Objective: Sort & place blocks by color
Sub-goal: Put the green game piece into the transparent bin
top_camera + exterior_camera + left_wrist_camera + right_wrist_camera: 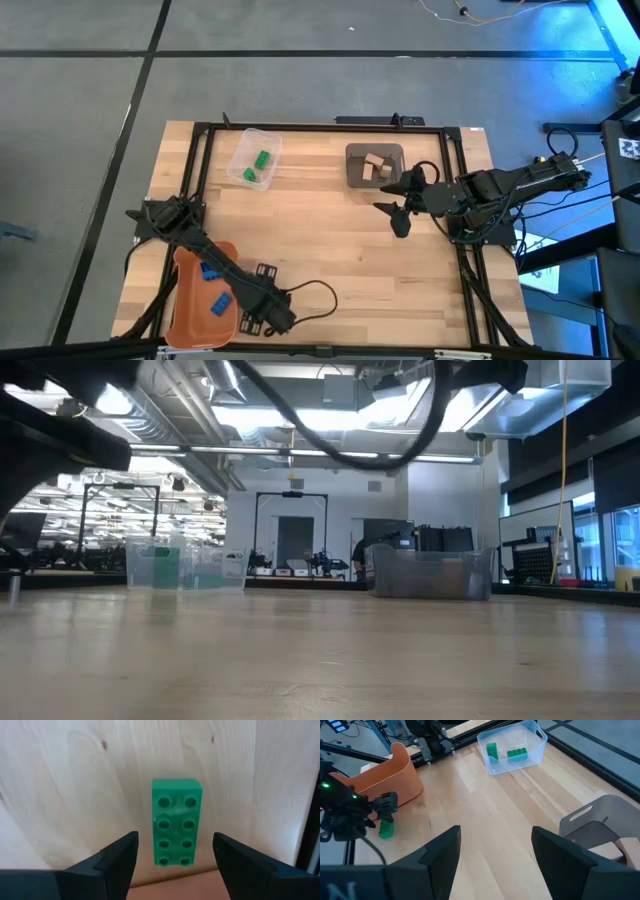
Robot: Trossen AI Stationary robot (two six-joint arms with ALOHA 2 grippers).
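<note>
From above, the left gripper [262, 318] and the green block [176, 822] beneath it are masked by the arm near the table's [330, 250] front edge. The orange bin [185, 310] is partly covered by that arm, and one blue block [210, 271] inside it is half hidden. The grey bin [597, 827] is cut off in the right wrist view. The tan blocks [376, 168] can be counted from above. In the low view the orange bin is out of sight.

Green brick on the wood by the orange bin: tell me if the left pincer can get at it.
Probably yes. The left pincer hangs open over the green brick, one finger on each side, with nothing between them.
</note>
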